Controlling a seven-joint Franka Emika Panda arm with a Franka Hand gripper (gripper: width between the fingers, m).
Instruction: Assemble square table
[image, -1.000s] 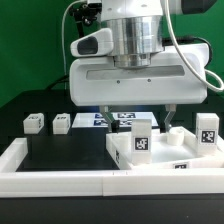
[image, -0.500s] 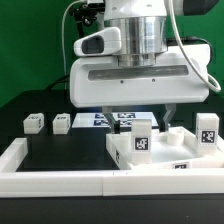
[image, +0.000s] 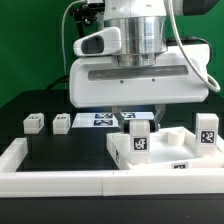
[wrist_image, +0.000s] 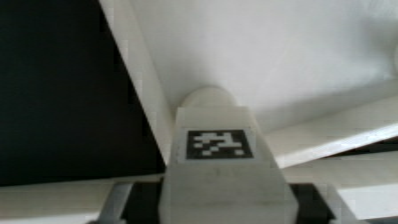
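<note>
Between the gripper's (image: 139, 112) jaws, at six o'clock below the wrist, an upright leg block (image: 140, 138) is flanked closely; it is clamped.

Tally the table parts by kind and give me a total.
Legs: 4
Slab: 1
Total: 5

Marker board (image: 100, 119) partly hidden behind the arm (image: 135, 60); tabletop (image: 165, 157) cut off at right edge; jaws gripping upright leg block.
</note>
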